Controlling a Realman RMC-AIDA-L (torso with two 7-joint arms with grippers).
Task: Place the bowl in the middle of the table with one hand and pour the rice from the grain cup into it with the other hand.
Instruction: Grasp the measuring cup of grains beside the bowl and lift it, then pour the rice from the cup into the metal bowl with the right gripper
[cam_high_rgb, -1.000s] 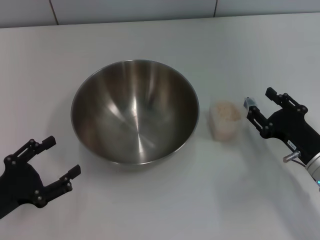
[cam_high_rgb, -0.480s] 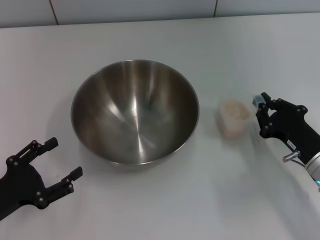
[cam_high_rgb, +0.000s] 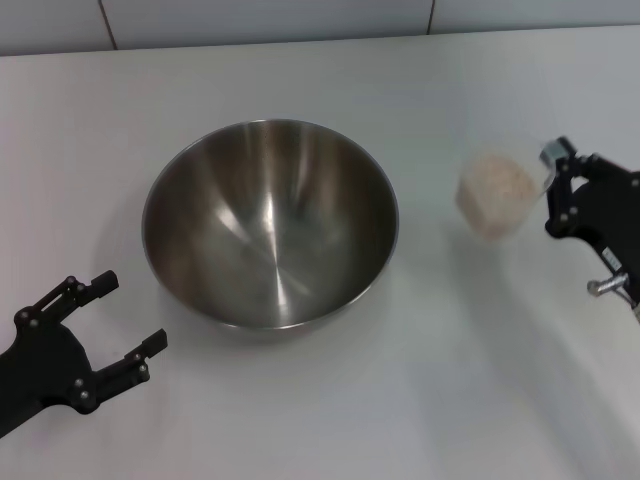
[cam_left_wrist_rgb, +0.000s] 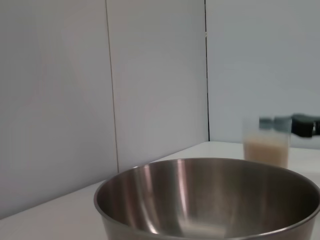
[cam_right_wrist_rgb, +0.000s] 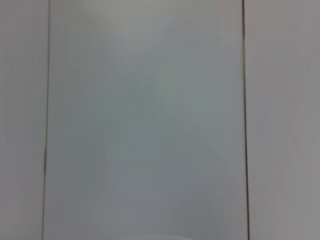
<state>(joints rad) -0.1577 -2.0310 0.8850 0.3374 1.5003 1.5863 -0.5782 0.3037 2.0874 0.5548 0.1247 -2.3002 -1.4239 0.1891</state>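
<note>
The steel bowl (cam_high_rgb: 270, 222) stands empty in the middle of the white table (cam_high_rgb: 320, 70). My right gripper (cam_high_rgb: 552, 172) is shut on the far-right side of the clear grain cup (cam_high_rgb: 497, 192), which holds the rice (cam_high_rgb: 495, 182) and hangs upright above the table, right of the bowl. My left gripper (cam_high_rgb: 130, 313) is open and empty near the front left, apart from the bowl. The left wrist view shows the bowl (cam_left_wrist_rgb: 210, 200) close up, with the grain cup (cam_left_wrist_rgb: 266, 146) and the right fingers (cam_left_wrist_rgb: 300, 125) beyond it.
A grey tiled wall (cam_high_rgb: 300, 20) runs along the table's back edge. The right wrist view shows only wall panels (cam_right_wrist_rgb: 150, 120). Bare tabletop lies in front of the bowl and between the bowl and the cup.
My right gripper has closed on the grain cup and lifted it up and to the right, off the table. My left gripper has barely moved.
</note>
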